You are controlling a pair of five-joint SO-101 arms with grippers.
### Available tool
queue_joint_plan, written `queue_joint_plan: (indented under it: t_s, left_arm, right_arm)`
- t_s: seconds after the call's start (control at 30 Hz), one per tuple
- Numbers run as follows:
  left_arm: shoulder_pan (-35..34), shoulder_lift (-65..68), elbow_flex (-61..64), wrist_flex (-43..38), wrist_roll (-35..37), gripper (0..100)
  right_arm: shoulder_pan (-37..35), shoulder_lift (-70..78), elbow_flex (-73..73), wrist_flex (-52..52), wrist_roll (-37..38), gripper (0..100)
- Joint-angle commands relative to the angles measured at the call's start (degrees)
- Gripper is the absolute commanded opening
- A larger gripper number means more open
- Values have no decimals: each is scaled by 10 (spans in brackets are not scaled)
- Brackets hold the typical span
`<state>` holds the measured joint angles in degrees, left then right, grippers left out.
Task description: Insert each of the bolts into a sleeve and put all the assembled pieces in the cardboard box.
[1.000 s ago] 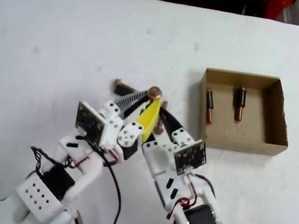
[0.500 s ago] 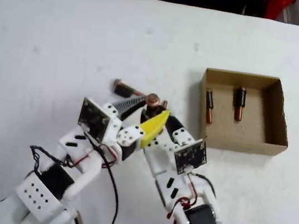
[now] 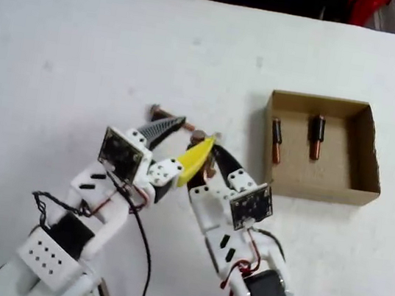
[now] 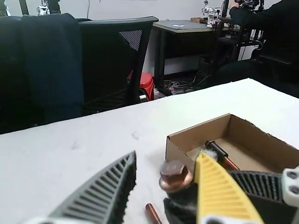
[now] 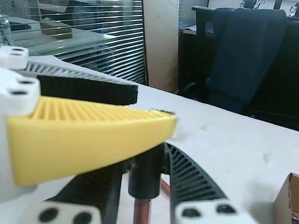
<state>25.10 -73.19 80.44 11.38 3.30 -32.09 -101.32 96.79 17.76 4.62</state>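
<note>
Table (image 3: 87,42) with cardboard box (image 3: 318,187), chair (image 4: 112,56) behind

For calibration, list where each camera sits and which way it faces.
High view: fixed overhead, looking down on the table, left tool, right tool, cardboard box.
Left wrist view: on the left arm, facing the box; own grey finger and yellow finger show.
Right wrist view: on the right arm, facing across the table; black fingers clamp the sleeve.
All share the yellow finger.

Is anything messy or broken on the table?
Nothing looks broken or spilled. Two finished pieces lie side by side in the cardboard box. One dark piece lies loose on the table, beside the grey finger of the left gripper, away from the box.
</note>
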Motion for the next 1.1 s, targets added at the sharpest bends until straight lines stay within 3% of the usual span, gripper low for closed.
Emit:
queue_joint_plan:
  t_s: [0.0, 0.27, 0.57, 0.83, 1.07]
  left_arm:
    - [-18, -11, -37, -7, -6, 219]
    - [-122, -11, -136, 9, -5, 214]
    - [-141, -79, -225, 292, -3, 214]
    - [-160, -193, -225, 382, -5, 72]
    - [-240, -243, -221, 471, -5, 64]
  right_arm:
    - [8, -7, 1, 2, -5, 17]
    - [9, -11, 1, 35, -5, 17]
    - [71, -11, 1, 38, -5, 17]
    - [111, -11, -50, 74, -5, 17]
    - [160, -7, -167, 215, -4, 17]
